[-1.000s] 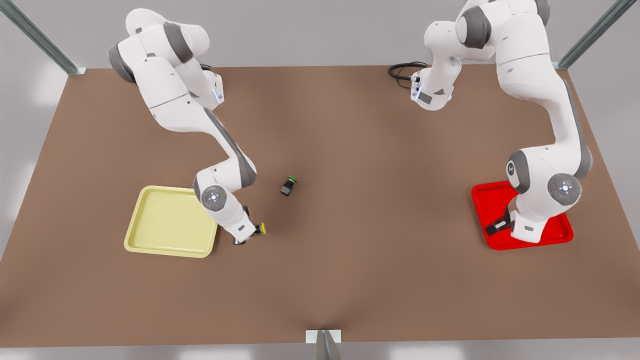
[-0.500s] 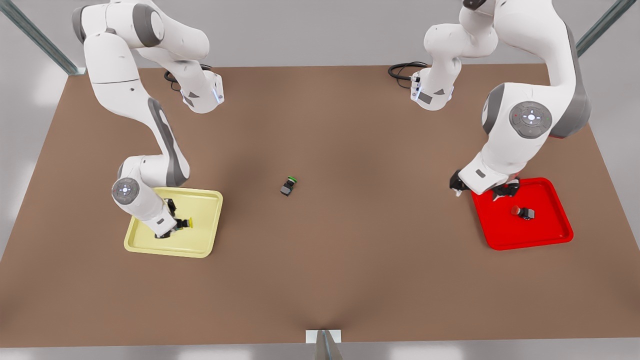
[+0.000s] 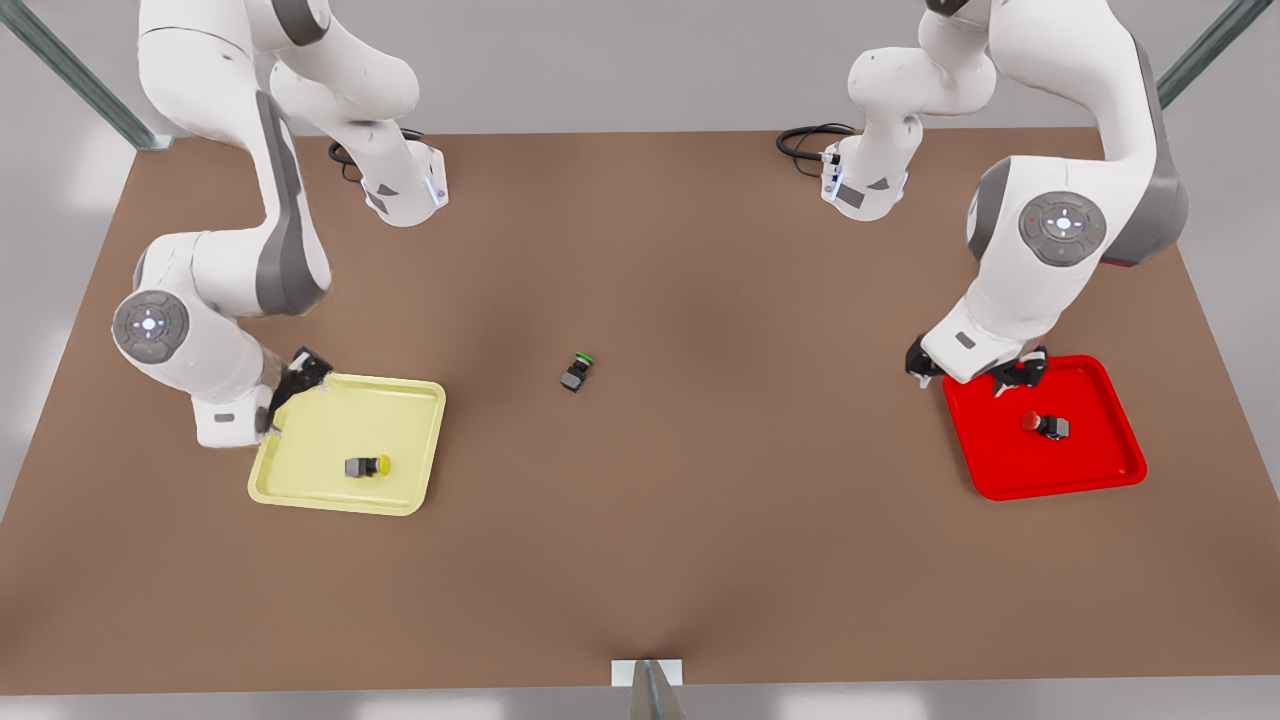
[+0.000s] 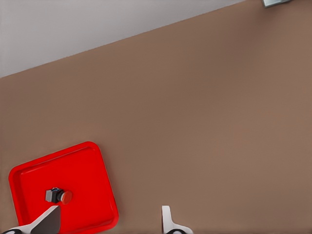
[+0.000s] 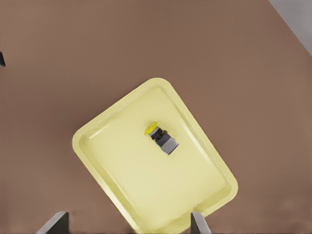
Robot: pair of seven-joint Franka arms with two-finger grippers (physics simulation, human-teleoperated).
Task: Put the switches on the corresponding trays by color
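Yellow-capped switch [image 3: 368, 466] lies on its side in the pale yellow tray [image 3: 300, 480], lower left of the front view; smooth rectangular tray, rounded corners, raised rim. Right gripper [image 3: 290, 385] hangs over that tray's upper-left corner, fingers [image 5: 57, 223] spread wide, holding nothing. Red-capped switch [image 3: 1045, 425] rests in the glossy red tray [image 3: 1100, 470] at right. Left gripper [image 3: 975, 372] sits above its upper-left rim, fingers [image 4: 46, 222] parted, empty. Green-capped switch [image 3: 576, 371] lies mid-frame on the matte brown desk [image 3: 700, 540].

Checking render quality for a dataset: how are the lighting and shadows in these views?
Front view: soft light, table darker toward its middle, no hard shadows. Left wrist view: red tray evenly lit, red-capped switch nearly shadowless. Right wrist view: yellow tray has faint rim highlights.
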